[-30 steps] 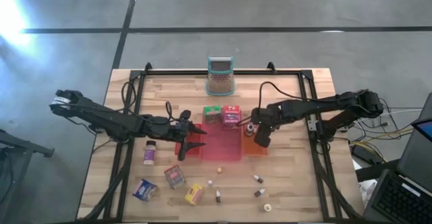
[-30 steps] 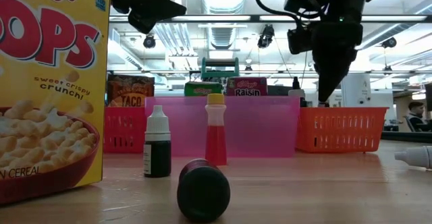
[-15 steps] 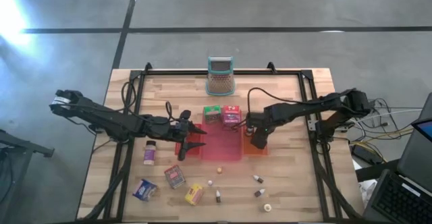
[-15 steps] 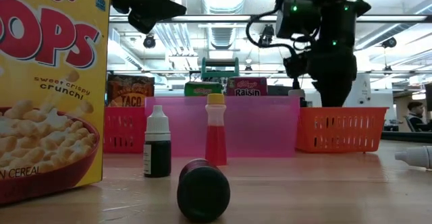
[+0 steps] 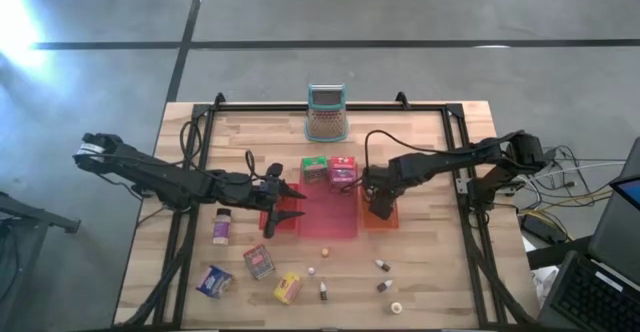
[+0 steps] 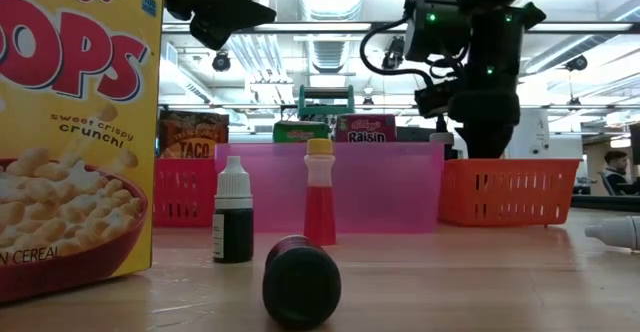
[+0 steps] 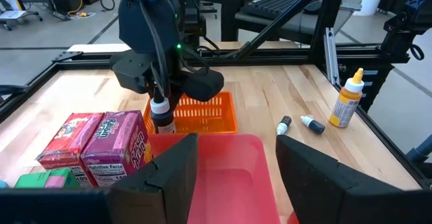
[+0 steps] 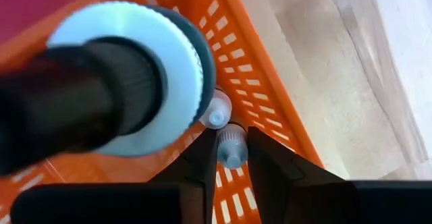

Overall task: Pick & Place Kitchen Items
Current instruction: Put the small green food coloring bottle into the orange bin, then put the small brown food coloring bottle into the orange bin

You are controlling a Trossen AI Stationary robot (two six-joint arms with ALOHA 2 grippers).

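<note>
Right tool (image 5: 378, 210) lower into orange tray (image 5: 388, 219), gripping small bottle (image 8: 229, 150)

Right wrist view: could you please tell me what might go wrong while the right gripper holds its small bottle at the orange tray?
1. The right gripper pinches the small bottle only at its fingertips, so it might slip or twist.
2. Another white-capped item lies in the orange tray right beside it; the bottle may land on it.
3. A taller dark bottle stands close to the arm and could get knocked over.
</note>
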